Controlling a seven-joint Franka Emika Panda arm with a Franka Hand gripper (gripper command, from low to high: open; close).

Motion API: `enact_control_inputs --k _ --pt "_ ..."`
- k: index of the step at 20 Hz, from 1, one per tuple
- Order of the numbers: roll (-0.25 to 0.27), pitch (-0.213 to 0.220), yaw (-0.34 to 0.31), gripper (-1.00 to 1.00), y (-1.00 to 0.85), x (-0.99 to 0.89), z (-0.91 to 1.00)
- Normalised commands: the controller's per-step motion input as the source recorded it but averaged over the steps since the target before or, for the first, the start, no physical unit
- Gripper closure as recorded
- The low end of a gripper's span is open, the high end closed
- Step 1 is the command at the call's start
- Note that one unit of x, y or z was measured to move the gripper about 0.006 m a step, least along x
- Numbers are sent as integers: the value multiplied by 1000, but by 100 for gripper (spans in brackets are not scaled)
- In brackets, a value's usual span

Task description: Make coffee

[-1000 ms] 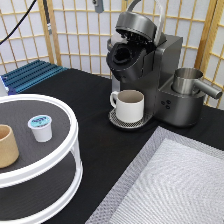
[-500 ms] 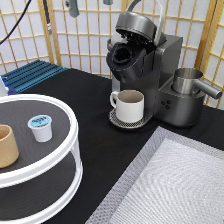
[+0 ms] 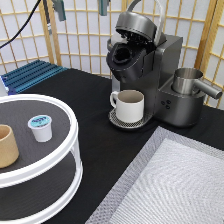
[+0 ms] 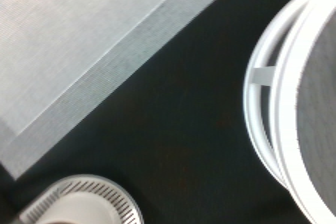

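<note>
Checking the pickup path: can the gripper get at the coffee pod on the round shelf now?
Probably yes. The pod stands uncovered on the shelf's top tier, apart from the tan cup; the gripper hangs open at the exterior view's top.

Black tabletop (image 3: 95, 145) open between white tiered stand (image 3: 70, 150) and coffee machine (image 3: 150, 75). Mug (image 3: 130, 105) occupies the machine's drip tray; raised lid stands above the brew chamber.
</note>
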Motion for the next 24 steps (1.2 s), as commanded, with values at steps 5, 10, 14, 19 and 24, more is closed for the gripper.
enact_control_inputs --k 5,10,14,19,24 --pt "-9 -28 -319 -100 -194 -195 -270" --pt "-49 -43 -303 -100 -201 -177 -285" --pt "-101 -62 -281 -100 -197 -141 -239" --pt "-189 -46 -242 -100 -161 -139 -211" --pt "-339 -3 -71 -100 -163 -278 -294"
